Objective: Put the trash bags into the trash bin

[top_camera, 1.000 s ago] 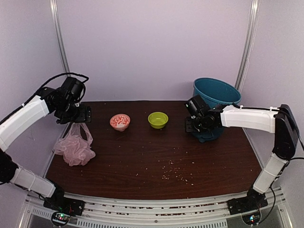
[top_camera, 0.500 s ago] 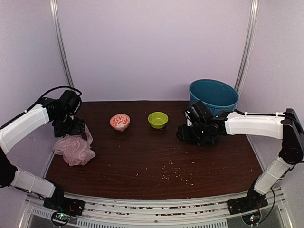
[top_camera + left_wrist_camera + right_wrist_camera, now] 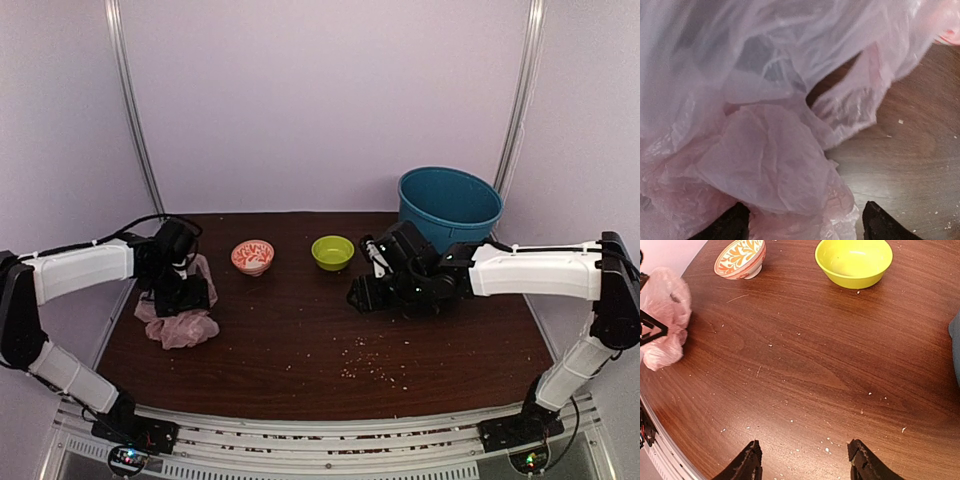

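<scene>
The pale-pink trash bag [image 3: 180,325] lies crumpled near the table's left edge; it fills the left wrist view [image 3: 770,150] and shows at the left of the right wrist view [image 3: 665,315]. My left gripper [image 3: 186,297] is pressed down into it, open, with its fingertips [image 3: 732,225] wide apart and bag folds bulging between them. The teal trash bin [image 3: 450,205] stands upright at the back right. My right gripper [image 3: 360,296] hovers low over bare wood left of the bin, open and with nothing in it [image 3: 805,460].
A red-patterned bowl [image 3: 252,256] and a lime-green bowl [image 3: 332,252] sit at the back middle, between the bag and the bin. Crumbs [image 3: 375,365] are scattered over the dark wooden table [image 3: 300,340]. Walls close in at the back and on both sides.
My left arm has dropped down and rightward onto the bag, squashing it, and its jaws have narrowed slightly. The right arm has swung left, away from the bin toward the table's middle.
</scene>
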